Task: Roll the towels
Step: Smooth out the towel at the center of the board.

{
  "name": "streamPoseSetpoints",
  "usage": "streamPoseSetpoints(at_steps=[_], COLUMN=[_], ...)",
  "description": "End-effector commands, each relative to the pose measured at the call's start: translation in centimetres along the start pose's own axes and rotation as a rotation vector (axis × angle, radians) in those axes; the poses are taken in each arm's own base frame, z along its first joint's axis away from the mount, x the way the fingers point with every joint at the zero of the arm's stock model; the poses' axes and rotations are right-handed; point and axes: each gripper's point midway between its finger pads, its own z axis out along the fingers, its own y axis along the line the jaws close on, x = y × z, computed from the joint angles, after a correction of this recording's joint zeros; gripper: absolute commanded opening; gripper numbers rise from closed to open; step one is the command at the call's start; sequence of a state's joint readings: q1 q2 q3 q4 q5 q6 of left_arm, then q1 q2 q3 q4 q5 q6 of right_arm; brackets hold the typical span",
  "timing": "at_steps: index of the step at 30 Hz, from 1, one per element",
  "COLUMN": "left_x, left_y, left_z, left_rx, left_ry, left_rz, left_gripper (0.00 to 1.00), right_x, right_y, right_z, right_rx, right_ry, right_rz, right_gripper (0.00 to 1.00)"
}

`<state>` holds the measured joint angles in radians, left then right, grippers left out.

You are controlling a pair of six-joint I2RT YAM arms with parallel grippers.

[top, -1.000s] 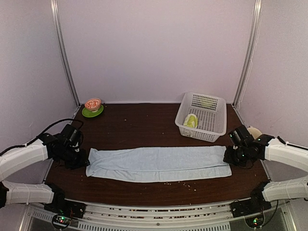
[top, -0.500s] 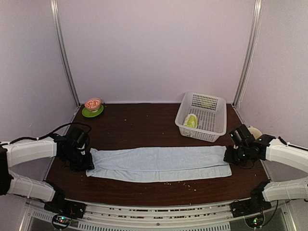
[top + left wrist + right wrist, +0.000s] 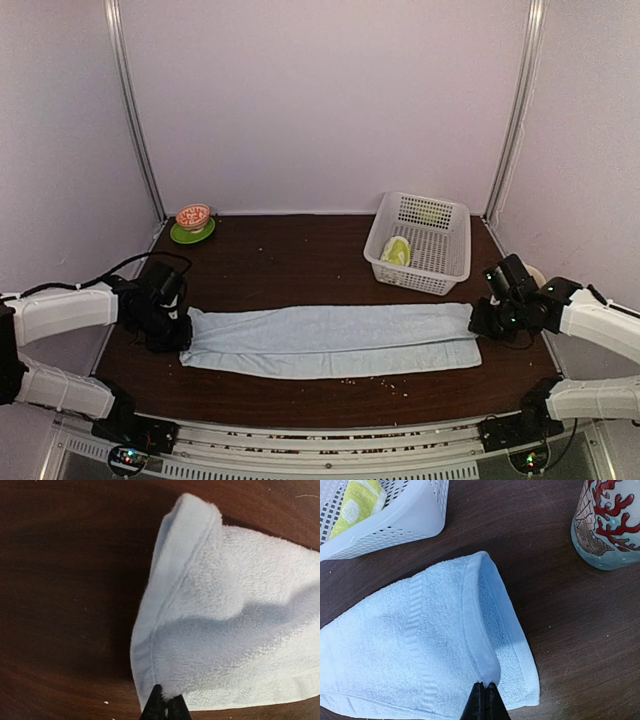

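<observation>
At either end, left gripper, right gripper pinching blue towel, fingers largely cropped

We are scanning every view and finding no readable text, label, brand or number. The cup is showing only a red coral pattern and a brown drawing, and the yellow-green towel only white circles. The light-blue towel is carrying no lettering we can make out.

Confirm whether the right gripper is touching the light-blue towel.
Touching. The right wrist view shows the right gripper closed on the hemmed end of the light-blue towel, with the cloth there standing up in a fold.
</observation>
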<state>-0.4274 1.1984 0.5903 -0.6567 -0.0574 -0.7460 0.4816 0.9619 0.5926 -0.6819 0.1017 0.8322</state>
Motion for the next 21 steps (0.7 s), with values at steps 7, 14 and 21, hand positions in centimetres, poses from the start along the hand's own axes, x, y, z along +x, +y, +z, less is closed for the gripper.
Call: streamPoseSetpoints(at_steps=[7,14,21], left_x=[-1.6,-1.2,-0.3], left_y=[-1.2,-2.0,-2.2], left_z=[-3.8,-5.6,-5.0], left_rx=[0.069,0.135,0.147], left_ry=[-0.072,-0.071,-0.022], left_rz=[0.005,0.012,0.022], left_gripper=[0.00,0.00,0.00], right_x=[-0.8,-0.5,1.2], right_y=[-0.4,-1.5,-2.9], right_z=[-1.9,-2.9,-2.5], right_rx=[-0.003,0.016,0.031], right_ry=[-0.024,-0.016,0.018], right_rz=[-0.003,-0.014,-0.018], right_gripper=[0.00,0.00,0.00])
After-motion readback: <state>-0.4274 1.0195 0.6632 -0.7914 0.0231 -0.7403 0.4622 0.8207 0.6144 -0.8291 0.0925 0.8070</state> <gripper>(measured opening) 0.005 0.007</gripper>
